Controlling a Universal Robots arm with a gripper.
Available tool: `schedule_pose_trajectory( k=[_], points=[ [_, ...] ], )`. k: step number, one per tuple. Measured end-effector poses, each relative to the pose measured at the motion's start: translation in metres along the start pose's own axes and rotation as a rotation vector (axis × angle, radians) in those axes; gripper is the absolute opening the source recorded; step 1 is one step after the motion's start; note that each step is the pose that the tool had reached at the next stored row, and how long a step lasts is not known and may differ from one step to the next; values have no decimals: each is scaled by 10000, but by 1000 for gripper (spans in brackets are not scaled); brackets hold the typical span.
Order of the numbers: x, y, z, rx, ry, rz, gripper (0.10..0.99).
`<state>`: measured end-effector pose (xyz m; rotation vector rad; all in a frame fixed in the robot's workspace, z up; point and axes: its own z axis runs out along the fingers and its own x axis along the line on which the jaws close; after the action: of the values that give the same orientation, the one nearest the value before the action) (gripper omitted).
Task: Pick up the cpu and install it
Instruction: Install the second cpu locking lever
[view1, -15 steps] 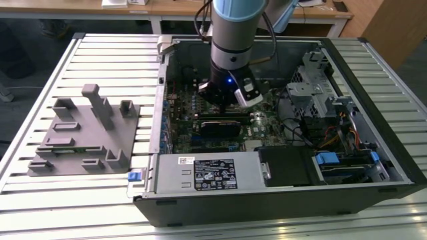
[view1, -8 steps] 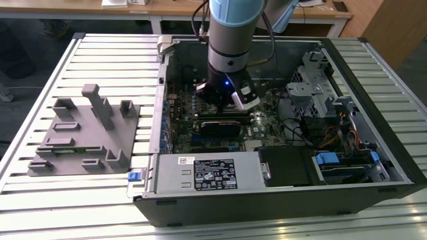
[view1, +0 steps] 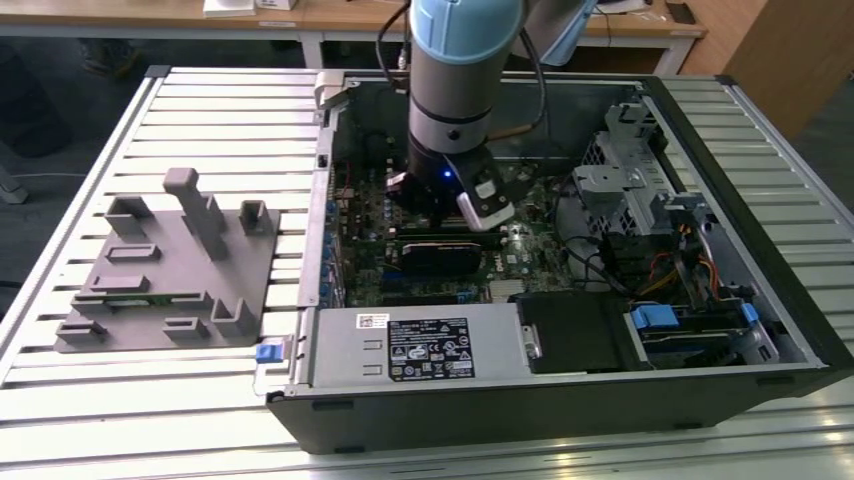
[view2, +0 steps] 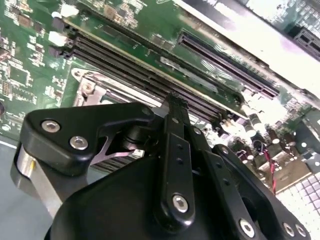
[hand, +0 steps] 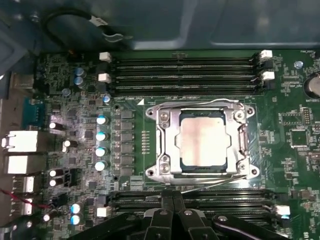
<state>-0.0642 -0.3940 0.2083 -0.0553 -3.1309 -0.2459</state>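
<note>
Silvery cpu inside socket frame

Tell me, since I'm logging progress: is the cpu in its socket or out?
In. The cpu lies flat inside the metal socket frame on the motherboard, with the gripper beside the frame.

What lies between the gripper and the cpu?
In the first wrist view, the lower edge of the metal socket frame lies between the gripper and the cpu in its socket.
</note>
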Motion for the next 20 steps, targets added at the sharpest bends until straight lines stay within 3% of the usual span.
schedule_pose_trajectory(
  k=[9,14,20],
  points=[
    [46,-13,68,-158,5,0,106],
    [63,-17,93,-381,13,2,106],
    [98,-23,127,-459,19,1,106]
  ],
)
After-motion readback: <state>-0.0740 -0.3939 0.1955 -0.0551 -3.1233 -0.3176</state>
